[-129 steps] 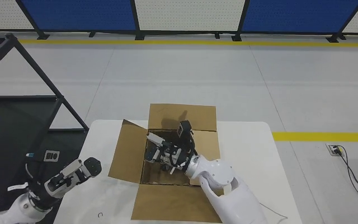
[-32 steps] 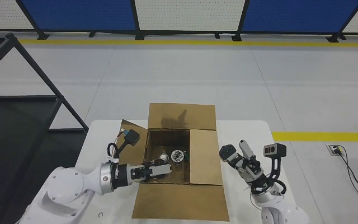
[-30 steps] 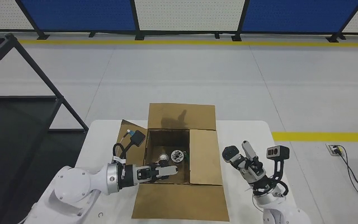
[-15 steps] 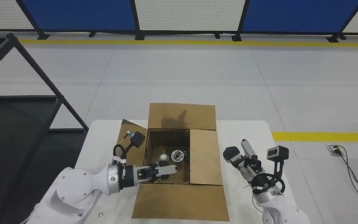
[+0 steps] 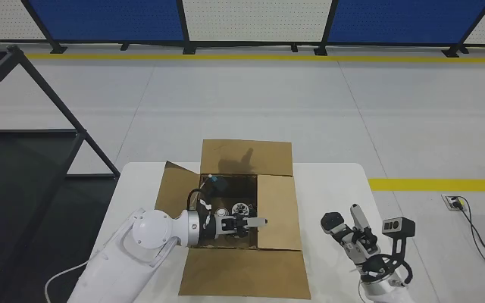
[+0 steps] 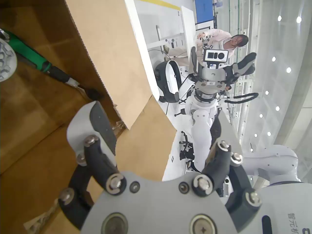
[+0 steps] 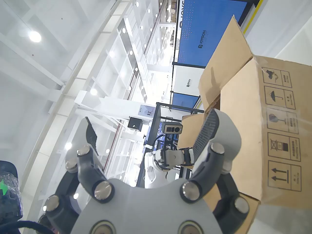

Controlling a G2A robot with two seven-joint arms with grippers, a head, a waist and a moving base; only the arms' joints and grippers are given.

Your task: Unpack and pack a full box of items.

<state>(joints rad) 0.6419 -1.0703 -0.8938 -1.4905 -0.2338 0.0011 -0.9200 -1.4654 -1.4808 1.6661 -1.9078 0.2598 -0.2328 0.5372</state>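
Well, your left tool (image 6: pixel 158 116) hung inside the box (image 6: pixel 97 25), spread wide and empty, so that arm was the nearer one. Ahead of it the green-handled item (image 6: pixel 31 54), perhaps a screwdriver, lay on the box's floor, its long axis running along the box's right wall. Your right tool (image 7: pixel 151 122) hung outside the box over the desk (image 5: pixel 333 189), likewise open and empty. The top view gave merely a green sliver; the left wrist view gave handle and tip.

Top view: left gripper (image 5: pixel 244 222) covers part of the box (image 5: pixel 246 157) inside; the round items (image 5: pixel 241 207) just beside it too small to name. Left wrist view: white round part (image 6: pixel 5 62) cut by picture edge, green tool (image 6: pixel 31 55) handle end cut off there too
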